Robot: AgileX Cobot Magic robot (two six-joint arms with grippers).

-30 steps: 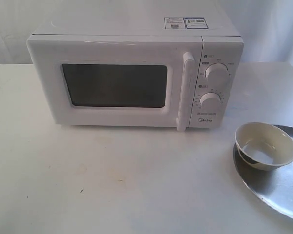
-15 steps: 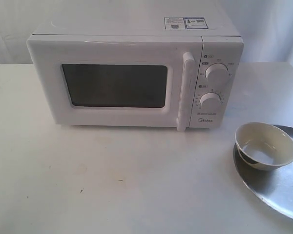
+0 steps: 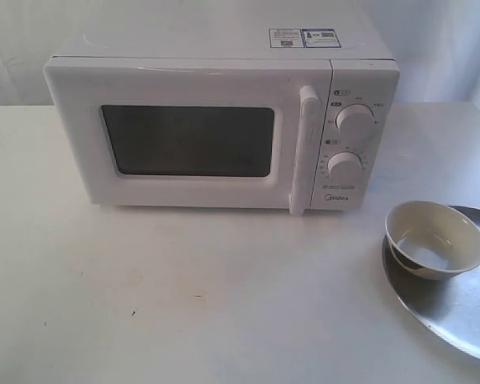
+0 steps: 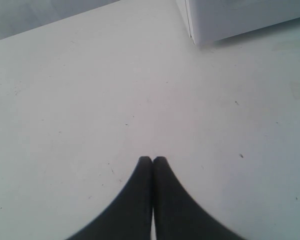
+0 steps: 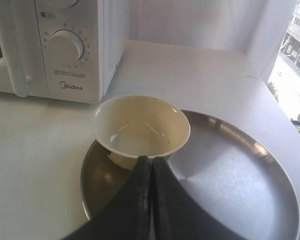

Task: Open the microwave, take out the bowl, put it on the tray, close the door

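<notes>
A white table meets a pale backdrop; daylight enters a side window.

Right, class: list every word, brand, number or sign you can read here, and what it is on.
"Midea": on the microwave front, under the lower dial.
The stickers on the microwave top: too small to read.
Marks around the lower dial and the upper dial: too blurred to read.
The bowl and the tray: no text.
</notes>
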